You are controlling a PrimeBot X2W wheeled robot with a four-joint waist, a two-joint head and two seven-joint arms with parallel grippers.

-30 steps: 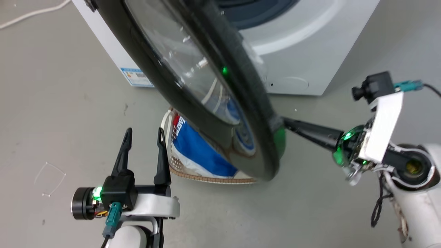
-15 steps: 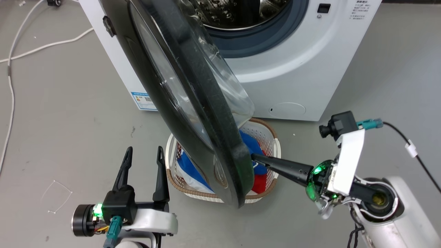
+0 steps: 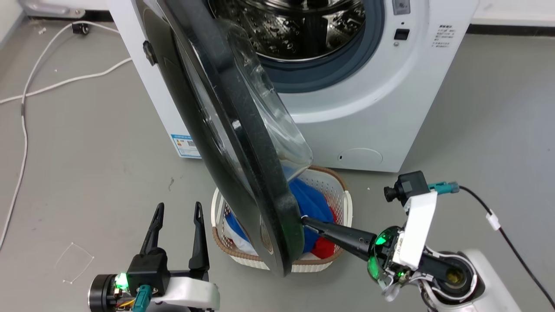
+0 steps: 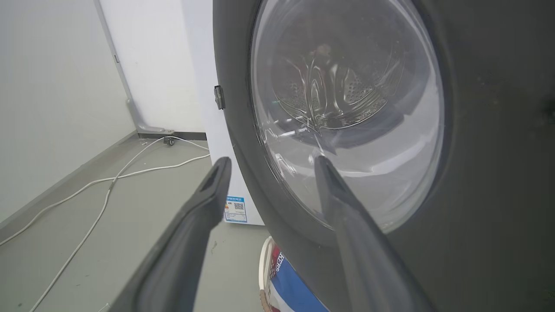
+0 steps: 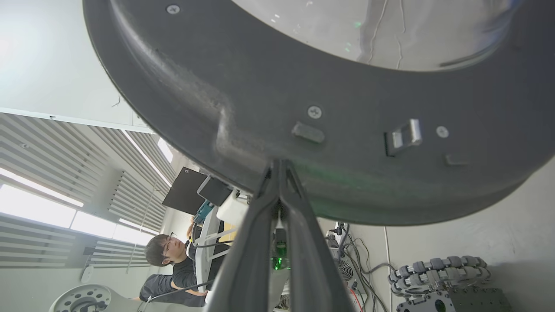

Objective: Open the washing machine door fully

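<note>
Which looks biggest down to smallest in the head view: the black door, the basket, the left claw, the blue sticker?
Largest: washing machine door, also close to the camera.
Then laundry basket, partly hidden behind the door.
Then left claw.
Smallest: blue sticker.

The washing machine door (image 3: 260, 182) is shiny black all round, with see-through glass in the middle. The washing machine (image 3: 368, 117) is white. Its rubber ring (image 3: 347, 65) is grey-blue. The drum (image 3: 299, 26) at the top of the frame is silver with rows of tiny dots. The sticker (image 3: 186, 145) is blue and white. The basket (image 3: 336, 184) is white with lots of little holes and a brown edge. In it are a blue cloth (image 3: 310, 203) and a red cloth (image 3: 323, 248). The floor (image 3: 86, 173) is grey, and the cable (image 3: 24, 112) at the left is white. The left gripper (image 3: 178, 204) and right gripper (image 3: 304, 220) are black, each with a green light.
</note>
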